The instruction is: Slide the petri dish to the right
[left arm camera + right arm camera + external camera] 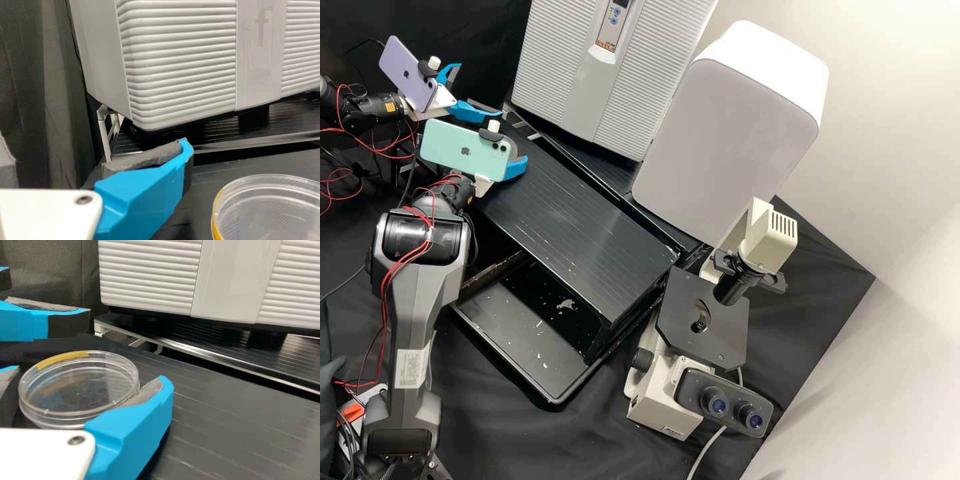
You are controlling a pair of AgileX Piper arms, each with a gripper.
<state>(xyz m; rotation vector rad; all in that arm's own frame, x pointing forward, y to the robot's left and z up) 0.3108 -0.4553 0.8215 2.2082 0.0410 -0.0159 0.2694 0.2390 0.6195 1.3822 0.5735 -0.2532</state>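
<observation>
A clear petri dish (77,387) with a yellow strip on its rim rests on the black ribbed platform (240,410). My right gripper (90,380) is shut on it, one blue finger (135,415) against each side. In the high view this gripper (513,167) sits under a teal phone at the platform's back left corner. My left gripper (477,90) hangs open just behind it, under a purple phone. Its finger (150,185) is beside the dish (270,210), not touching it. One of its fingers (40,320) also shows behind the dish in the right wrist view.
A white ribbed machine (600,67) stands close behind the dish. To the right are a white box (733,127) and a microscope (713,320). A sunken black tray (527,327) lies in front. The platform (587,233) stretches bare to the right.
</observation>
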